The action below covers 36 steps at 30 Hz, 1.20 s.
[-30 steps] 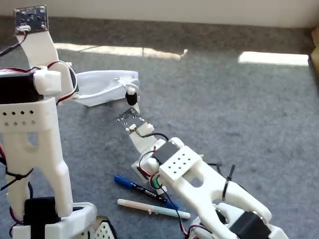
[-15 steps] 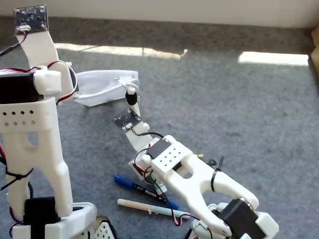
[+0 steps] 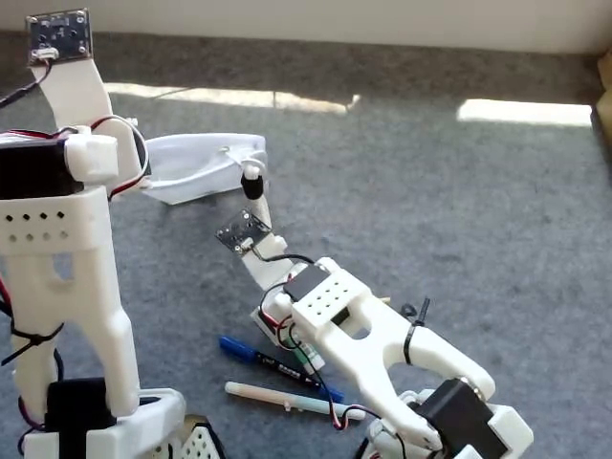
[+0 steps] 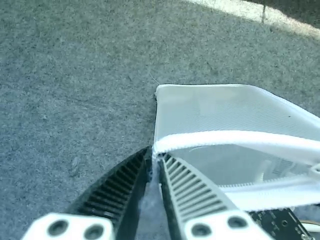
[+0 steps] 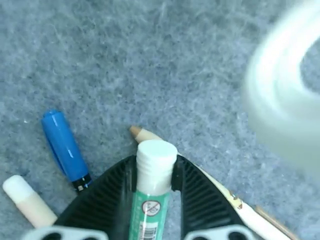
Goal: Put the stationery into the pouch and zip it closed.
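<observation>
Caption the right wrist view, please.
Right gripper holds a green tube over a blue pen and pencil.

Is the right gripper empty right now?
No, the right gripper is shut around a white-capped green plastic tube, held over the grey carpet.

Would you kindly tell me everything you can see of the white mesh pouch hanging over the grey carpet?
The white mesh pouch is a flat, soft bag of see-through netting with solid white zip bands along its mouth. The mouth gapes open, the two bands arching apart, so it is not yet zipped. It hangs over the grey carpet, and one corner at the end of the zip is pinched in the left gripper, whose ribbed fingers are closed on it.
</observation>
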Motion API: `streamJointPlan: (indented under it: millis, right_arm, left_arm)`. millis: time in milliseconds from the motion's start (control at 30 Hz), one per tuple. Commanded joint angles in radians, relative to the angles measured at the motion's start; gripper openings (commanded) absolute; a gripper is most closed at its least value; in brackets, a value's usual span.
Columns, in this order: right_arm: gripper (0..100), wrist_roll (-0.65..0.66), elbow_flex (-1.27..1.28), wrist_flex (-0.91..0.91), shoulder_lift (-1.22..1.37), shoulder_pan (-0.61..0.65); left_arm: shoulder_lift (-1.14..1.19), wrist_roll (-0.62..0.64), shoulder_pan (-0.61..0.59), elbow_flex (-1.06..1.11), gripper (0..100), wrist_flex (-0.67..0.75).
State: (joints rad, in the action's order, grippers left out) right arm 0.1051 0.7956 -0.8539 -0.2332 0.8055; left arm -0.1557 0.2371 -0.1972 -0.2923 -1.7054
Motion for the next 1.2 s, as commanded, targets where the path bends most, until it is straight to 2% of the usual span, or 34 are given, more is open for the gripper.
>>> streamJointPlan:
  millis: [0,600,933,1167]
  right_arm:
    - [0.5,0.015,-0.010,0.021,-0.091,-0.013]
    - [0.5,0.020,0.262,0.022,-0.573,-0.016]
    - [0.5,0.021,0.381,0.024,-0.837,-0.018]
    - [0.5,0.017,0.406,0.022,-0.964,-0.018]
  left_arm:
    - [0.005,-0.009,-0.016,0.033,1,0.009]
    - [0.002,-0.009,0.022,0.024,1,-0.035]
    - [-0.159,-0.043,0.081,0.102,1,-0.041]
    - [-0.145,-0.044,0.085,0.119,1,-0.041]
